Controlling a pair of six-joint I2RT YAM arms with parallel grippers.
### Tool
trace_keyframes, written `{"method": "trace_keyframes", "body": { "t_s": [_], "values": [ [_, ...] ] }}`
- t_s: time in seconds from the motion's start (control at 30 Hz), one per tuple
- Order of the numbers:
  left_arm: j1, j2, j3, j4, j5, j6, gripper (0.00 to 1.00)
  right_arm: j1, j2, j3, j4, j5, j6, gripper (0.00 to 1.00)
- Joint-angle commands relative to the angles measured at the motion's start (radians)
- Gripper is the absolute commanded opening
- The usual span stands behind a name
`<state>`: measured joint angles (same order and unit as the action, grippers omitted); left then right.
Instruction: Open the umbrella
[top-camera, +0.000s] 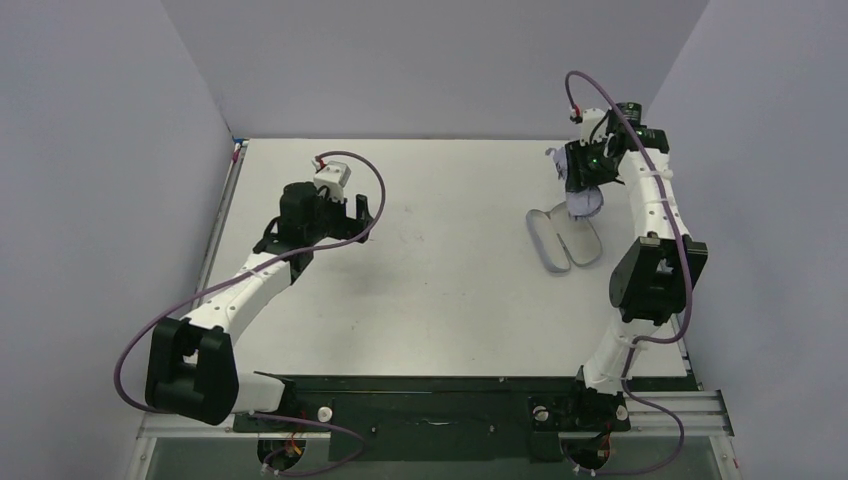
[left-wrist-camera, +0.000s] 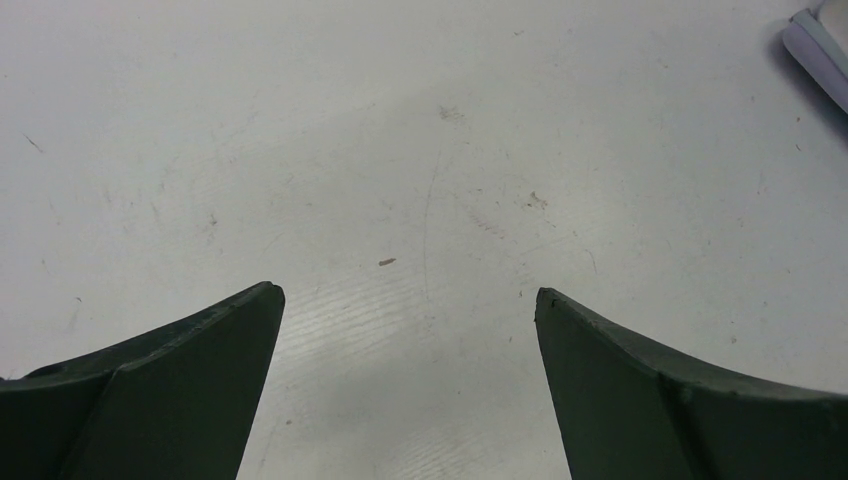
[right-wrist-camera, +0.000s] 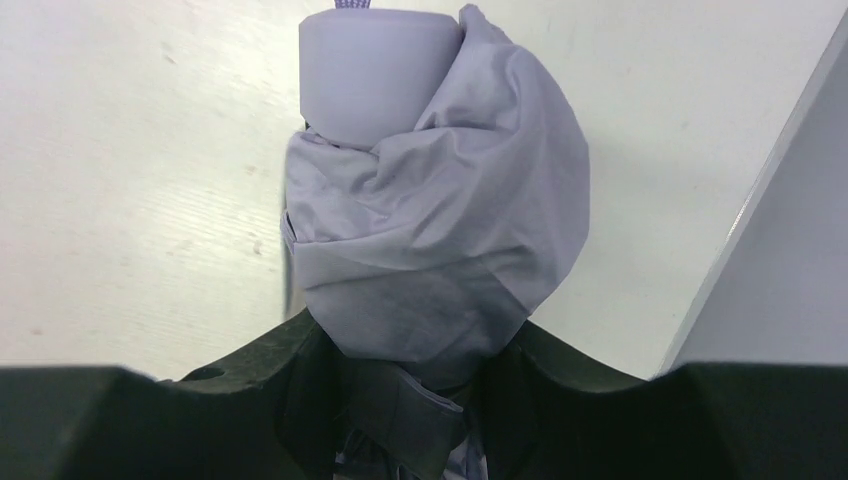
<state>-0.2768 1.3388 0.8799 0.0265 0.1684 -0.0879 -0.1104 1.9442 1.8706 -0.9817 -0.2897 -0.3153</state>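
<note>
Right jaws clamp the folded umbrella (right-wrist-camera: 440, 230), its crumpled lavender fabric bulging ahead of them. Overhead, not from that wrist, I see the case (top-camera: 562, 240) nearby. Left jaws stand apart over the worktop (left-wrist-camera: 420, 150).

Wide table (top-camera: 440, 290) room lies between the arms; open case (top-camera: 552, 240) and side wall (top-camera: 765, 150) hem the right gripper (top-camera: 584, 188) holding the umbrella (top-camera: 587, 204)

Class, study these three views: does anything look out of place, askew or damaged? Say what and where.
Nothing looks damaged or spilled. The clamshell case lies splayed open on the right of the table. The right gripper clamps the folded umbrella, its fabric bunched and creased.
</note>
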Motion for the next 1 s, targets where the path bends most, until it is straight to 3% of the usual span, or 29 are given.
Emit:
{"method": "trace_keyframes", "body": {
  "t_s": [0.0, 0.23, 0.37, 0.47, 0.57, 0.63, 0.8, 0.97],
  "values": [
    [0.017, -0.055, 0.037, -0.024, -0.001, 0.034, 0.97, 0.002, -0.143, 0.074, 0.049, -0.201, 0.066, 0.0],
    [0.043, -0.163, 0.097, -0.072, 0.291, 0.013, 0.97, 0.116, -0.294, -0.027, 0.206, -0.495, 0.197, 0.0],
    [0.043, -0.187, 0.16, -0.132, 0.407, -0.004, 0.97, 0.242, -0.412, -0.184, 0.525, -0.538, 0.393, 0.0],
    [0.042, -0.2, 0.2, -0.173, 0.452, -0.04, 0.97, 0.295, -0.467, -0.333, 0.808, -0.564, 0.68, 0.0],
    [0.042, -0.221, 0.22, -0.14, 0.506, -0.083, 0.97, 0.349, -0.498, -0.425, 1.138, -0.594, 0.949, 0.0],
    [0.041, -0.226, 0.226, -0.091, 0.543, -0.126, 0.97, 0.383, -0.498, -0.461, 1.227, -0.634, 1.02, 0.0],
    [0.014, -0.178, 0.237, 0.096, 0.611, -0.382, 0.98, 0.472, -0.516, -0.523, 1.278, -0.661, 1.033, 0.0],
    [-0.029, -0.164, 0.254, 0.185, 0.585, -0.423, 0.99, 0.522, -0.547, -0.532, 1.191, -0.656, 0.91, 0.0]
  ]
}}
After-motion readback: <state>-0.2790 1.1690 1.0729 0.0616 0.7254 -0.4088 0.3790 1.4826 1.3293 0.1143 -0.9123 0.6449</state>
